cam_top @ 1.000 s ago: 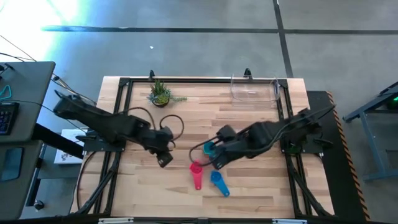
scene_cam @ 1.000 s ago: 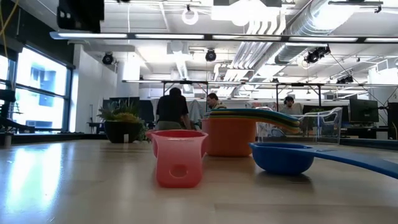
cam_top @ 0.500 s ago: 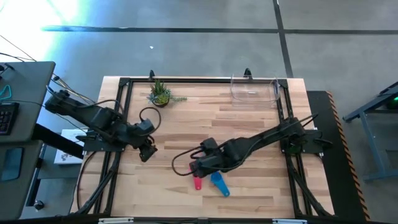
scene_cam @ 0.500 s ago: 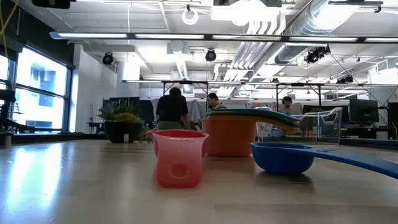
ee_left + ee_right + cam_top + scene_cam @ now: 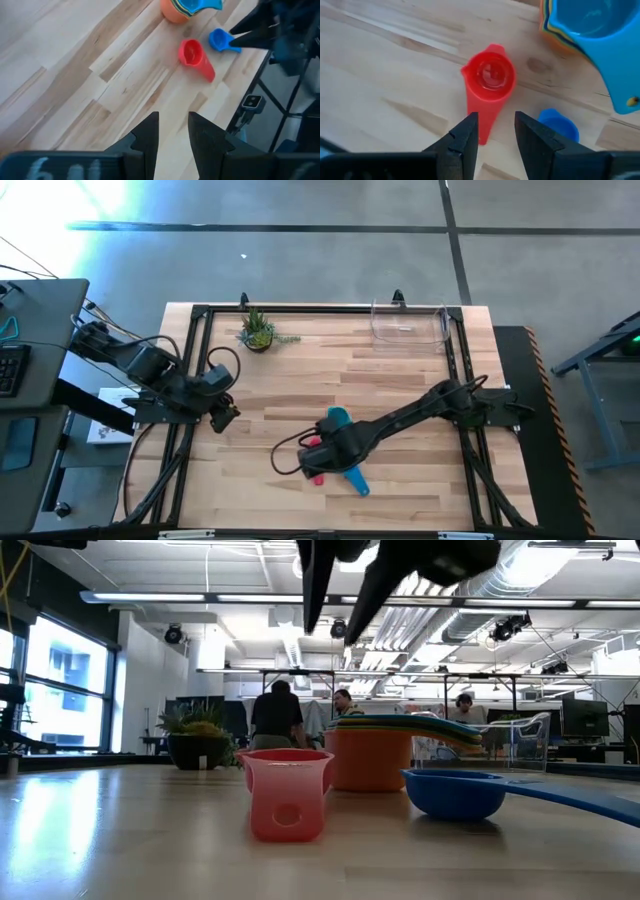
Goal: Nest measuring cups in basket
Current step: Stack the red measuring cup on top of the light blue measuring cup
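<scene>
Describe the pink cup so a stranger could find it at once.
On the wooden table, look near the front edge, below the right gripper. The pink cup stands alone beside a blue cup; the stacked cups sit farther back.

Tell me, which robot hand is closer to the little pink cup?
The right one. The right gripper is still well above the pink cup, fingers open, not touching it. The left gripper waits far off near the table's left edge, nothing in it.

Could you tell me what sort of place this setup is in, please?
Probably a robotics lab or open workshop: exposed ceiling ducts, people at benches behind, and a framed wooden table on a concrete floor.
</scene>
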